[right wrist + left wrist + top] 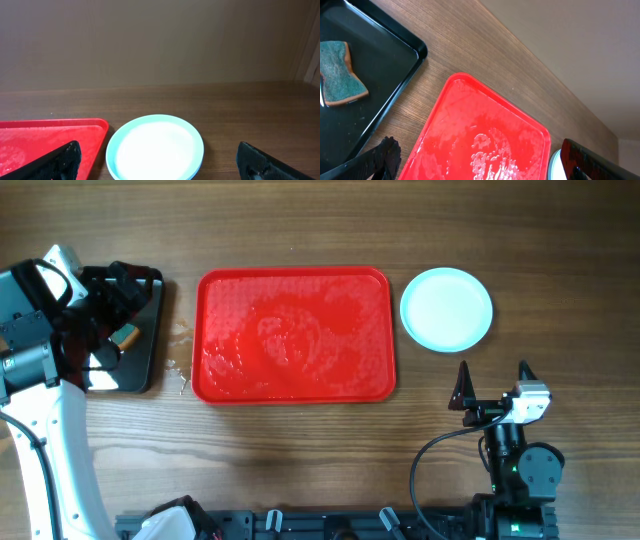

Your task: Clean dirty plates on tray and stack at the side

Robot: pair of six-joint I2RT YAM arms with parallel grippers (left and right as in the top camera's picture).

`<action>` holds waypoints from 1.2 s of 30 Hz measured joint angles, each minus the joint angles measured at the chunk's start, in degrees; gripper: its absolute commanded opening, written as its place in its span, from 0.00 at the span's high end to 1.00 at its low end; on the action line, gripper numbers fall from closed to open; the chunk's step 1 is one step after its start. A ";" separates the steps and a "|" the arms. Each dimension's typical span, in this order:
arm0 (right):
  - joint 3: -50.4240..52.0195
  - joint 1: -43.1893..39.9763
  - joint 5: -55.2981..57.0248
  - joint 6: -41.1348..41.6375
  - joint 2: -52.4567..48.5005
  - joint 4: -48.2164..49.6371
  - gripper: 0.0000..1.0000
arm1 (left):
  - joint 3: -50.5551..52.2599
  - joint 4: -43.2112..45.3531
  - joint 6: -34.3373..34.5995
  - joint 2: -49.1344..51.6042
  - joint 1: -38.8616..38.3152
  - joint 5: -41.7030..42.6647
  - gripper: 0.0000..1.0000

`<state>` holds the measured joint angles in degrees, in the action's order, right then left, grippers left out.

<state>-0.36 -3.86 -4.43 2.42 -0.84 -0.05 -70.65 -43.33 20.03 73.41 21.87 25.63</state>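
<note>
From overhead, the red tray (295, 385) lies mid-bench, its floor wet and glistening. The plates (446, 309) sit stacked just right of it, apart from its rim. From above they read as one disc, so their number cannot be told. At the far left, the left gripper (118, 310) is a dark mass over the black tray (150, 365), hiding most of the sponge (125, 337). The right gripper (493, 385), near the plates, stands released and empty. In the left wrist view, that gripper's fingers (385, 157) show only at the lower corners, spread wide and holding nothing. The sponge lies in the black tray, and a sliver of plate rim peeks beside the right finger. In the right wrist view, the frame crops the stack's near edge, and the bench (250, 110) runs far behind.
</note>
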 measured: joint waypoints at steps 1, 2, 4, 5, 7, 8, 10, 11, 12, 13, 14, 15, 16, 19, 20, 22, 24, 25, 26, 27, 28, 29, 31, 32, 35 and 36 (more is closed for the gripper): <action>0.00 0.00 0.00 -0.15 0.00 0.00 0.00 | 0.00 0.00 0.00 0.00 0.00 0.00 0.00; 0.00 0.00 0.00 -0.17 0.00 0.02 0.00 | 0.00 0.00 0.00 0.00 0.00 0.00 0.00; 0.00 0.00 0.00 -0.17 0.00 0.00 0.00 | 0.00 0.00 0.02 0.00 0.00 0.00 0.00; 0.00 0.00 0.00 -0.17 0.00 0.00 0.00 | 0.00 0.00 0.00 0.00 0.00 0.00 0.00; 0.00 0.00 0.00 -0.17 0.00 0.00 0.00 | 0.00 0.00 0.00 0.00 0.00 0.00 0.00; 0.00 0.00 0.00 -0.17 0.00 0.02 0.00 | 0.00 0.00 0.00 0.00 0.00 0.00 0.00; 0.00 0.00 0.00 -0.17 0.00 0.00 0.00 | 0.00 0.00 0.00 0.00 0.00 0.00 0.00; 0.00 0.00 0.00 -0.17 0.00 0.00 0.00 | 0.00 0.00 0.00 0.00 0.00 0.00 0.00; 0.00 0.00 0.00 -0.17 0.00 0.02 0.00 | 0.00 0.00 0.00 0.00 0.00 0.00 0.00; 0.00 0.00 0.00 -0.17 0.00 0.02 0.00 | 0.00 0.00 0.00 0.00 0.00 0.00 0.00; 0.00 0.00 0.00 -0.17 0.00 0.02 0.00 | 0.00 0.00 0.00 0.00 0.00 0.00 0.00; 0.00 0.00 0.00 -0.17 0.00 0.00 0.00 | 0.00 0.00 0.00 0.00 0.00 0.00 0.00; 0.00 0.00 0.00 -0.17 0.00 0.02 0.00 | 0.00 0.00 0.00 0.00 0.00 0.00 0.00; 0.00 0.00 0.00 -0.17 0.00 0.00 0.00 | 0.00 0.00 0.02 0.00 0.00 0.00 0.00; 0.00 0.00 0.00 -0.17 0.00 0.00 0.00 | 0.00 0.00 0.00 0.00 0.00 -0.02 0.00; 0.00 0.00 -0.02 -0.17 0.00 0.02 0.00 | 0.00 0.00 0.00 0.00 0.00 -0.50 0.00; 0.00 0.00 0.00 -0.17 0.00 0.00 0.00 | 0.00 -0.22 0.00 -0.04 0.00 -1.66 0.00; 0.00 0.00 0.00 -0.17 0.00 0.02 0.00 | 0.00 -0.72 0.00 -0.13 0.00 -2.16 0.00; 0.00 0.00 0.00 -0.17 0.00 0.02 0.00 | 0.46 -3.76 0.00 -1.57 0.00 -3.06 0.00; 0.00 0.00 0.00 -0.17 0.00 0.02 0.00 | 1.01 -3.67 0.00 -2.54 0.00 -3.19 0.00; 0.00 0.00 0.00 -0.17 0.02 0.04 0.00 | 3.28 -3.08 0.00 -4.52 0.00 -3.39 0.00; 0.00 0.00 0.00 -0.17 0.02 0.02 0.00 | 6.21 -2.89 0.00 -7.30 0.00 -3.50 0.00; 0.00 0.00 0.00 -0.17 0.07 0.04 0.00 | 14.40 0.76 0.02 -13.11 0.00 -3.50 0.00; 0.00 0.00 0.00 -0.17 0.07 0.04 0.00 | 18.73 2.40 0.02 -15.65 0.00 -3.52 0.00; 0.00 0.00 0.00 -0.17 0.07 0.02 0.00 | 31.45 3.69 0.02 -26.03 0.00 -3.54 0.00; 0.00 0.00 0.00 -0.17 0.09 0.07 0.00 | 33.88 3.93 0.02 -29.66 0.00 -3.56 0.00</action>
<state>-0.36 -3.86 -4.43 2.24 -0.75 0.01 -36.77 -39.40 20.05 43.75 21.87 22.06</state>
